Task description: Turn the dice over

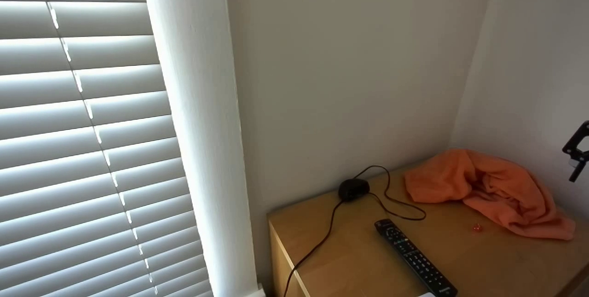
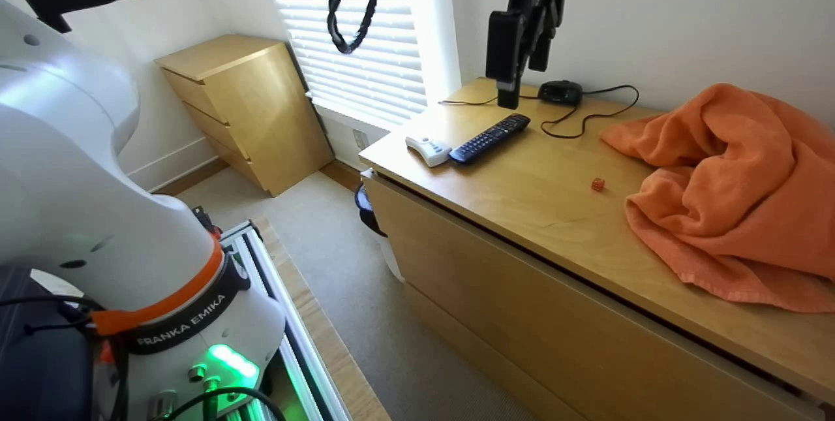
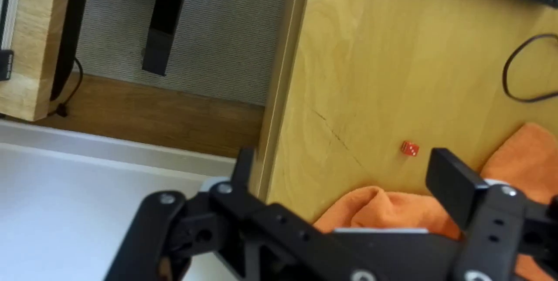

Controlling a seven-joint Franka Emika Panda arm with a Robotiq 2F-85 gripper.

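A small red die with white pips lies on the light wood dresser top, beside the orange towel. It shows in both exterior views (image 1: 477, 227) (image 2: 597, 184) and in the wrist view (image 3: 409, 148), where one face shows three pips. My gripper (image 3: 342, 154) is open with its two black fingers wide apart and nothing between them. In an exterior view the gripper (image 2: 524, 78) hangs well above the dresser top. The die is apart from the fingers and appears near the right finger in the wrist view. Only part of a finger shows at an exterior view's right edge (image 1: 575, 171).
A crumpled orange towel (image 2: 737, 199) lies close to the die. A black remote (image 2: 490, 138), a white controller (image 2: 428, 150) and a black device (image 2: 560, 92) with a looped cable sit on the dresser (image 2: 522, 202). A wall and window blinds stand behind.
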